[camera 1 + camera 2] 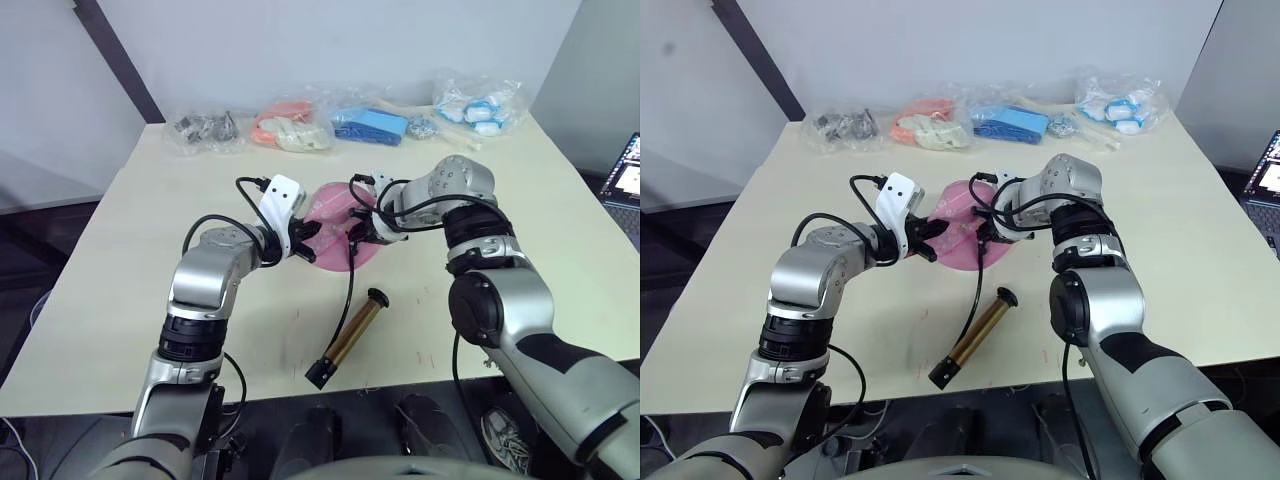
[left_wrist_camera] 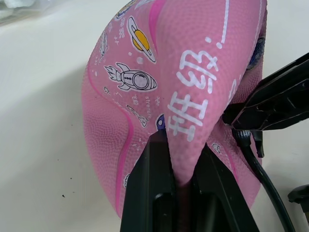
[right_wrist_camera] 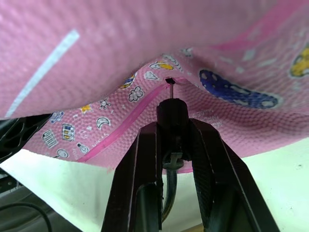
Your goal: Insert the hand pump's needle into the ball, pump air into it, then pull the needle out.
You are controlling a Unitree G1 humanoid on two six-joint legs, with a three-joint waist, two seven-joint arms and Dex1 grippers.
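Sagged, dented pink ball [image 1: 335, 235] at frame centre. Pinched by left gripper [image 2: 179, 181]; needle [image 3: 170, 90] fitting clamped by right gripper [image 3: 172, 140].

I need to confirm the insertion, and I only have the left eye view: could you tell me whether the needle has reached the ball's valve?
Observer: In the right wrist view the needle tip sits at the small black valve hole of the ball; depth cannot be judged.
Operator: Thank you. Is the right gripper holding the fitting?
Observer: Yes, the right gripper is shut on the needle's black fitting.
Operator: And the left gripper?
Observer: The left gripper pinches a saggy fold of the ball between its fingers.
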